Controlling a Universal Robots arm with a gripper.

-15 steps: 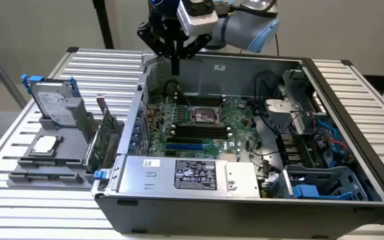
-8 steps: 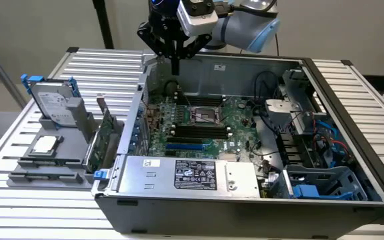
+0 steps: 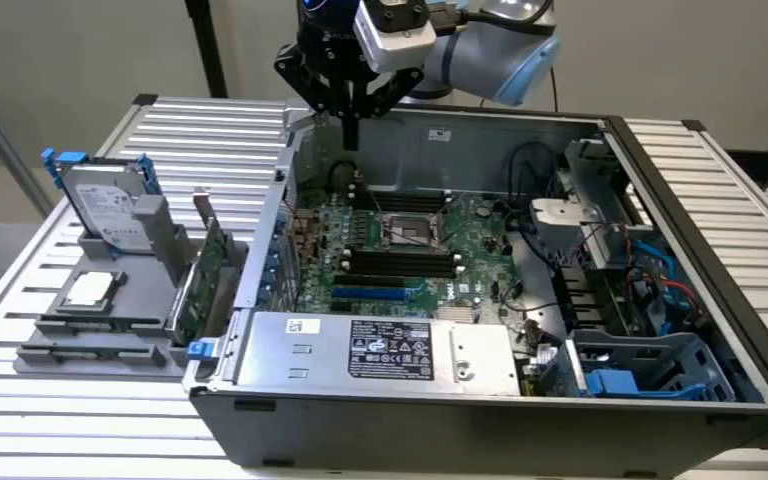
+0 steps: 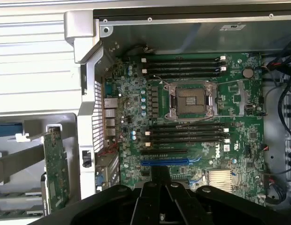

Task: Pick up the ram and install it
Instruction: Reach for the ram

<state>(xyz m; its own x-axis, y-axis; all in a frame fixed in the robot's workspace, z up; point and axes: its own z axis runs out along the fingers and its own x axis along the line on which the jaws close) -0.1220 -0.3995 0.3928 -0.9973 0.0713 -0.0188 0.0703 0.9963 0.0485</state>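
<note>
The tool [image 3: 351, 135] hangs high over the far left corner of the open computer case [image 3: 491, 430], in the upper middle of the exterior frame. Its fingers are pressed together into one thin dark tip. Nothing green shows between them, so I judge that it carries nothing. The ram [image 4: 16, 193] seems to be the thin greenish strip at the lower left of the wrist frame. It stands in the grey parts holder beside the upright expansion card [image 4: 56, 173], outside the case and well apart from the tool, but it is too faint for me to be sure. The memory slots [image 4: 187, 132] on the motherboard [image 4: 230, 98] all look dark and unfilled, so the installing is not yet done. I expect such a stick to be very light and stiff, but thin and fragile. Its flat faces carry chips, and its contact edge should not be touched. The best hold is probably across the two flat faces near the middle of the upper long edge, with moderate force. The board is smooth, and it may slip or tilt if it is pinched off-centre.
</note>
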